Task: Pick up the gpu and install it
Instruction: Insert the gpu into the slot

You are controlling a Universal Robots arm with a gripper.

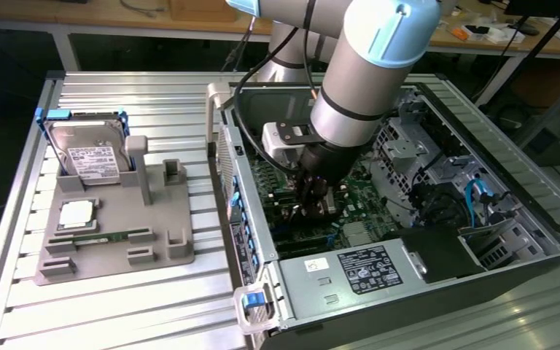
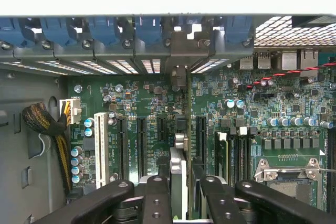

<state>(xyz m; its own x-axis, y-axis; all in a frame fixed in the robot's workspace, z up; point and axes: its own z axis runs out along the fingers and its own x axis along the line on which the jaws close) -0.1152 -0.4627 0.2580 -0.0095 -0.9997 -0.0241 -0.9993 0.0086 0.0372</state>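
My gripper reaches down inside the open PC case, over the green motherboard. The gpu stands on edge in the wrist view, a thin dark card running from between my fingers toward the rear slot openings, where its metal end bracket sits among the blue latches. Both black fingers press close against the card's two sides, so the gripper is shut on it. The card's lower edge lies along the expansion slots; whether it is seated I cannot tell.
A grey fixture plate on the exterior view's left holds a silver hard drive, a CPU and a green RAM stick. The power supply, drive cage and a cable bundle crowd the case.
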